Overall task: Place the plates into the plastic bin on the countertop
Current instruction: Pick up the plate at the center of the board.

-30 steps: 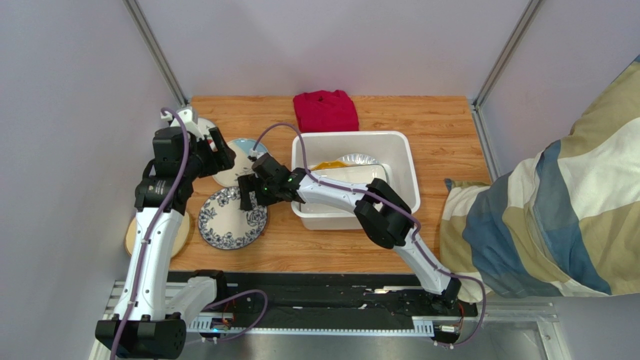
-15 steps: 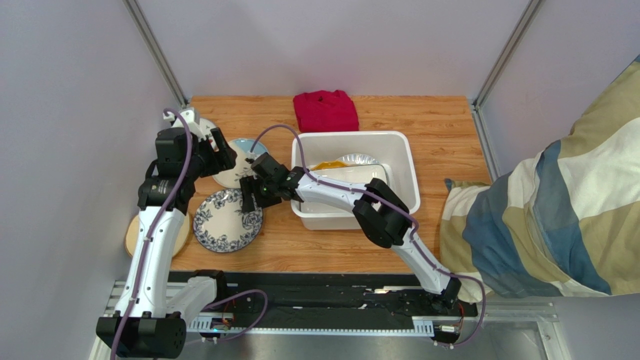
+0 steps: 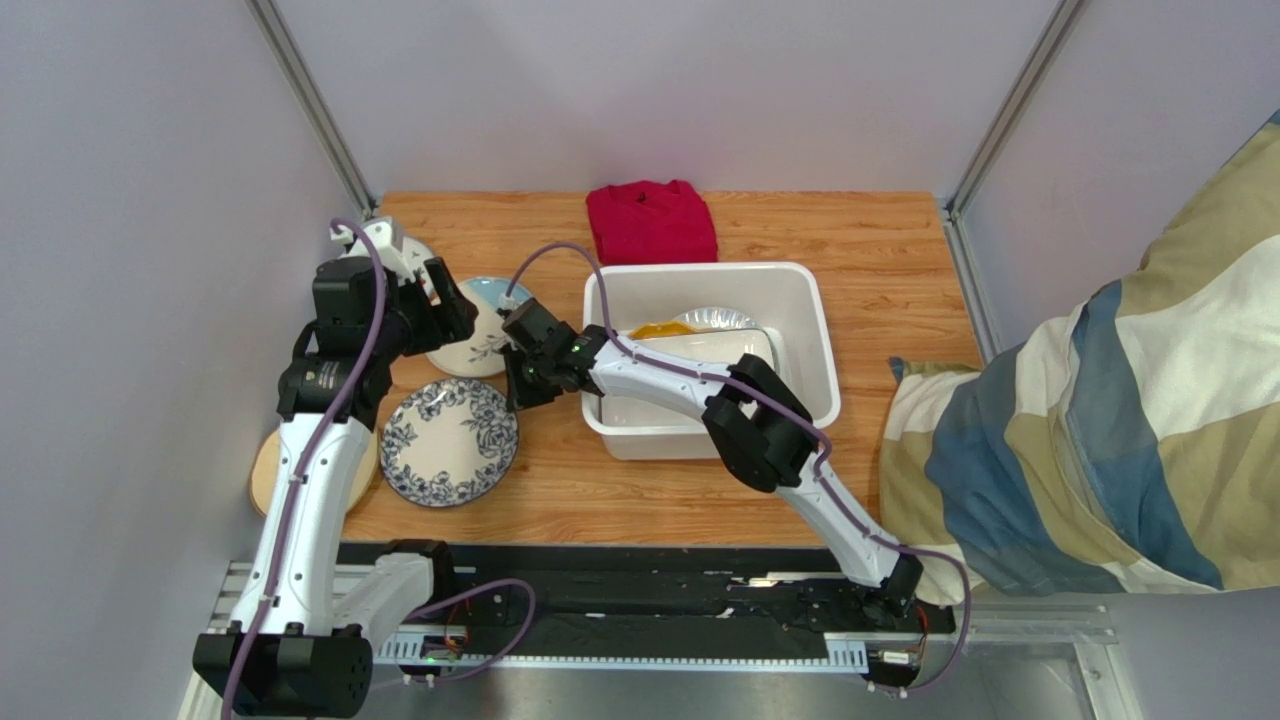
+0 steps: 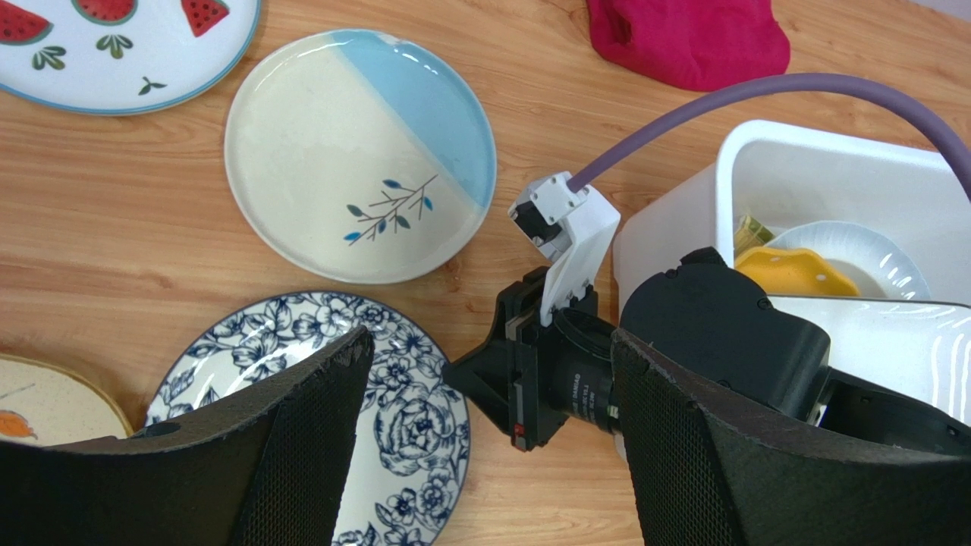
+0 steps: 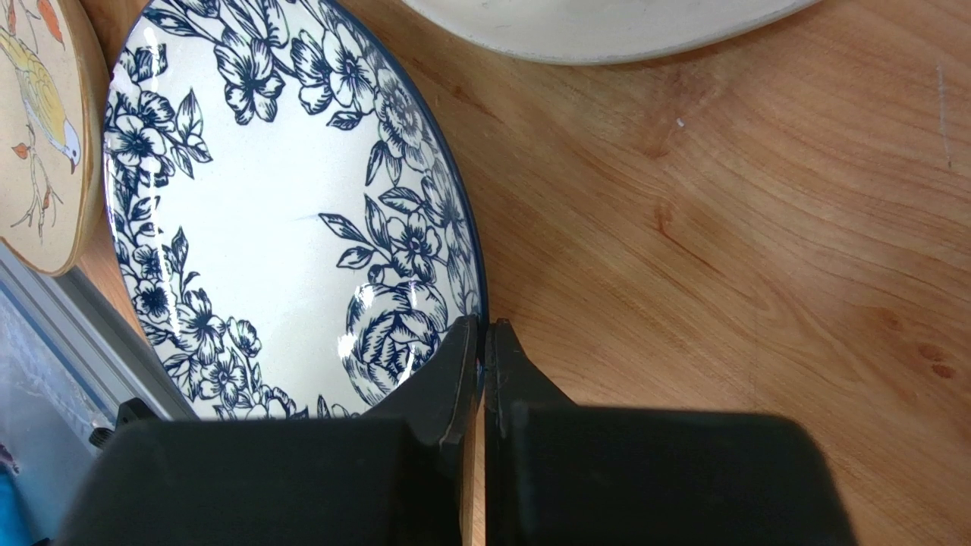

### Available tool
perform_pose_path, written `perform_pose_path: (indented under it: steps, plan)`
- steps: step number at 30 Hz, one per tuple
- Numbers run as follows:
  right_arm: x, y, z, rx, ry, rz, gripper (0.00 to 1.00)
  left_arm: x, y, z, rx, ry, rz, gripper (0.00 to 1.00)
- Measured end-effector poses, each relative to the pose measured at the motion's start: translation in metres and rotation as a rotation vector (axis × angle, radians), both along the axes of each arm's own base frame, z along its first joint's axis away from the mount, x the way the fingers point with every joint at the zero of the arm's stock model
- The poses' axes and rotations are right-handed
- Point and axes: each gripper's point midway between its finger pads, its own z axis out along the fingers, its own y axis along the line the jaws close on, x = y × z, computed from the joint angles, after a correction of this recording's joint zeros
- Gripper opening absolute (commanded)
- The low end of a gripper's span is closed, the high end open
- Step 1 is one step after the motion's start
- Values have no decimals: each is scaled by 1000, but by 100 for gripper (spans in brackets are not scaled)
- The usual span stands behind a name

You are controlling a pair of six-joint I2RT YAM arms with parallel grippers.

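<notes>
Three dishes lie inside the white rectangular plastic bin (image 3: 813,339): a yellow scalloped plate (image 4: 793,273), a plain white round plate (image 4: 875,257) beside it, and a white rectangular plate (image 4: 912,341) nearer the arms. The bin sits on the light-brown wood-grain countertop (image 3: 887,270), with a folded red cloth (image 3: 651,221) just beyond its far wall.

All the other plates are outside, left of the bin. Closest to it is a round cream-and-blue plate with a leaf sprig (image 4: 359,154), flat on the wood. Nearer the arms from that, and well left of the bin, lies a round white plate with a dark blue floral border (image 3: 448,440), also flat. Further left again is a round cream plate with a bird painted on it (image 5: 34,114), its edge just beside the floral one. A white plate with red watermelon slices and a blue rim (image 4: 114,51) lies furthest out, beyond the sprig plate.

From the wrist view, the right gripper (image 5: 480,341) has its black fingers pressed almost together, only a sliver between them, and the tips hold the bin-side rim of the floral plate. The left gripper (image 4: 490,353) hangs above the gap between the sprig plate and the bin, fingers spread wide and carrying nothing, looking down on the right arm's wrist.
</notes>
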Motion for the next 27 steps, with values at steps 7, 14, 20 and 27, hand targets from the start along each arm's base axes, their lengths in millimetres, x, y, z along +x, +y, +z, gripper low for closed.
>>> perform_pose_path:
  steps: [7,14,20,27]
  plan:
    - [2,-1,2,3,-14,-9,0,-1,0,0,0,-3,0,82]
    - [-3,-22,17,-21,-80,-37,0,0,0,0,1,-7,0,82]
    - [14,-51,56,-32,-169,-86,0,0,1,0,2,-7,4,82]
    - [23,-71,74,-85,-235,-106,0,-1,3,-7,-2,2,22,82]
